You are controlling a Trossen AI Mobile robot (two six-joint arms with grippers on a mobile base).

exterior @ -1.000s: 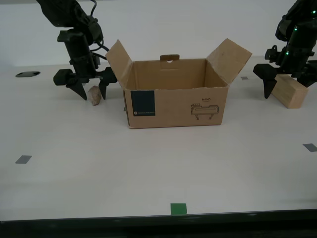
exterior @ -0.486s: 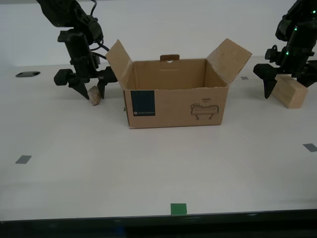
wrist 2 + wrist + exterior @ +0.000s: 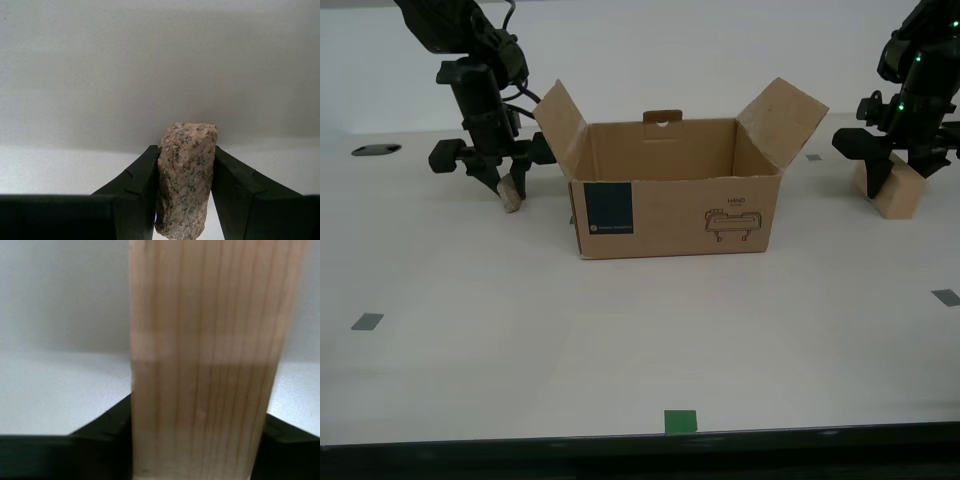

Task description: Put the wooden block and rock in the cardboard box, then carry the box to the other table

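In the exterior view, one cardboard box (image 3: 670,190) stands open on the smooth white table (image 3: 620,330), and I see nothing inside it, so neither thing is packed and the carry is not begun. One rock (image 3: 509,194) lies at the exterior view's left, one wooden block (image 3: 898,190) at its right, each well apart from the box.

In the second wrist view, my second gripper (image 3: 185,192) pinches the rock (image 3: 186,180), a finger pressed to each side.

In the first wrist view, my first gripper (image 3: 200,440) clasps the wooden block (image 3: 210,360) between its fingers. Lifting both seems next.
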